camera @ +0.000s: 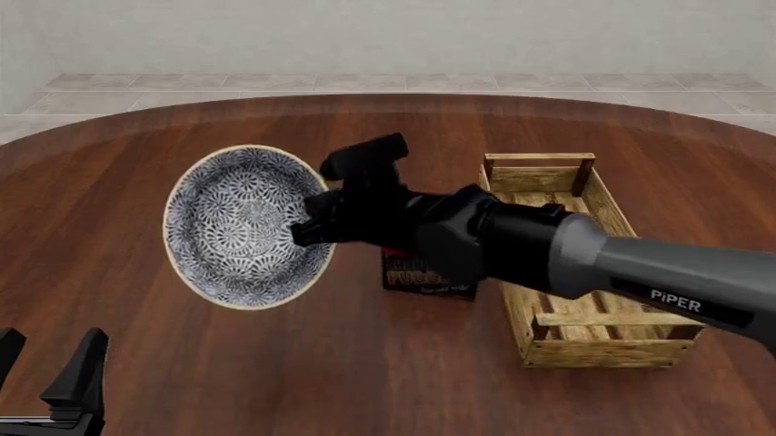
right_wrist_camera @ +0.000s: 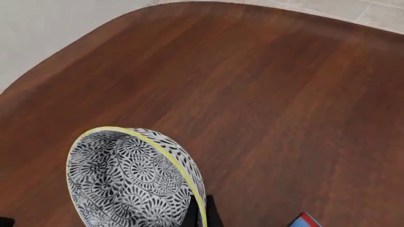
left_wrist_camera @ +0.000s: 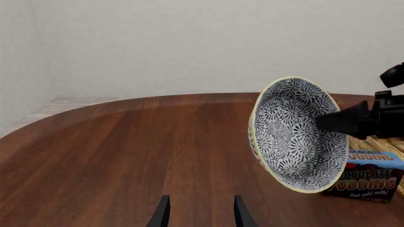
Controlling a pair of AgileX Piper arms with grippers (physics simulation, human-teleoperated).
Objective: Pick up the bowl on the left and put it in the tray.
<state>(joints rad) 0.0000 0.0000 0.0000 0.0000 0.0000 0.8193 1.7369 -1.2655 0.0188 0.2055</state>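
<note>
Front view: right gripper (camera: 313,227) jaws clench the bowl (camera: 243,227) by its rim, tipped sideways; rigid, slick, breakable ceramic. Left gripper (camera: 49,368) jaws released.

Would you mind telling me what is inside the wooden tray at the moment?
The tray shows only bare slats where visible. The right arm crosses its middle part, so that portion is hidden. The bowl is held outside it, by the right gripper.

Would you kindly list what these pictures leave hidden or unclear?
- Front view: the pudding box is mostly hidden behind the right arm.
- Left wrist view: the tray is cut off by the edge and blocked by the arm.
- Right wrist view: the bowl runs off the edge.
</note>
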